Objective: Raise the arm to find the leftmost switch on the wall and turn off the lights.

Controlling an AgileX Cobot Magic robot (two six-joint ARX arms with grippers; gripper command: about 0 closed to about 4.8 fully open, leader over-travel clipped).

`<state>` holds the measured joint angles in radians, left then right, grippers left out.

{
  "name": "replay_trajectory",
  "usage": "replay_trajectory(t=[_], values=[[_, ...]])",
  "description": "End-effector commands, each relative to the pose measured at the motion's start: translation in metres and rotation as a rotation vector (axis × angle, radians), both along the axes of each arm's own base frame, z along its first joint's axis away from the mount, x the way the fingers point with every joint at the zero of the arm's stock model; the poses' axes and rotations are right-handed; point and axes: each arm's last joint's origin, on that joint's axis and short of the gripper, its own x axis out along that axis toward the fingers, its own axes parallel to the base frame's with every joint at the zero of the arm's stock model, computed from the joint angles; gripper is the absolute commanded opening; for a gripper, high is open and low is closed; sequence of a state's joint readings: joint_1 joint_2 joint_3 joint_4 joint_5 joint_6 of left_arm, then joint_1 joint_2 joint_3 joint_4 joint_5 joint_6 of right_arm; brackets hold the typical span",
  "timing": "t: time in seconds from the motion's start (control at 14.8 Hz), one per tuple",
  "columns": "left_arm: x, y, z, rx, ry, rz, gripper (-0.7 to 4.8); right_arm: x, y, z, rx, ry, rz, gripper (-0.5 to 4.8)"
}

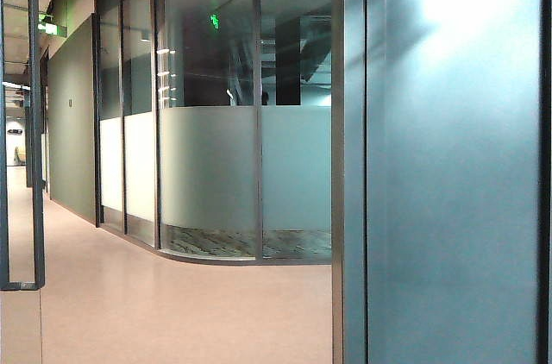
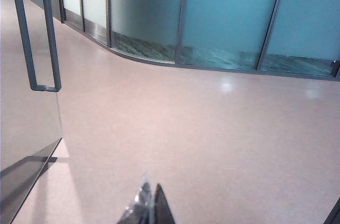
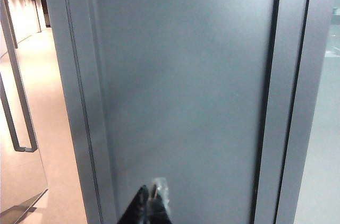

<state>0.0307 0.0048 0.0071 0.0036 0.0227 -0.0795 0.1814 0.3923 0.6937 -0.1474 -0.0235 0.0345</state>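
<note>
Pale pink, smooth flooring (image 1: 155, 304) runs down a corridor in the exterior view, edged by a curved wall of frosted glass panels in dark metal frames (image 1: 207, 174). A broad grey-blue metal wall panel (image 1: 448, 191) fills the right side of that view, with a bright patch of reflected light near its top. At the far left hangs a dark metal loop door handle (image 1: 34, 122) on a clear glass door. Neither arm shows in the exterior view.

The left gripper (image 2: 147, 208) points down toward the pink flooring, well apart from the frosted glass wall — its two dark fingertips (image 2: 162, 208) lie pressed together, with nothing between them.

The right gripper (image 3: 149, 205) sits well short of the grey-blue metal wall panel, with a clear gap between them. Its fingertips (image 3: 141, 205) are likewise closed together and hold nothing; a scrap of clear wrapping clings to one.

No wall switch is visible in any view, so its place cannot be told.
</note>
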Motion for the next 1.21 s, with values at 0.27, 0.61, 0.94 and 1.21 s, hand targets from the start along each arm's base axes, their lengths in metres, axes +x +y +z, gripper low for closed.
replay_trajectory(t=[0.27,0.61,0.94,1.21], values=[[0.0,0.0,0.002,0.001,-0.013,-0.002,-0.05,-0.001,0.0,0.003,0.006,-0.021,0.003,-0.01],[0.0,0.0,0.002,0.001,-0.013,-0.002,-0.05,-0.001,0.0,0.003,0.006,-0.021,0.003,0.0],[0.0,0.0,0.002,0.001,-0.013,-0.003,-0.05,-0.006,-0.004,-0.013,-0.04,0.096,-0.047,-0.01],[0.0,0.0,0.002,0.001,-0.013,-0.003,-0.05,0.01,-0.016,-0.082,-0.057,0.183,-0.215,-0.01]])
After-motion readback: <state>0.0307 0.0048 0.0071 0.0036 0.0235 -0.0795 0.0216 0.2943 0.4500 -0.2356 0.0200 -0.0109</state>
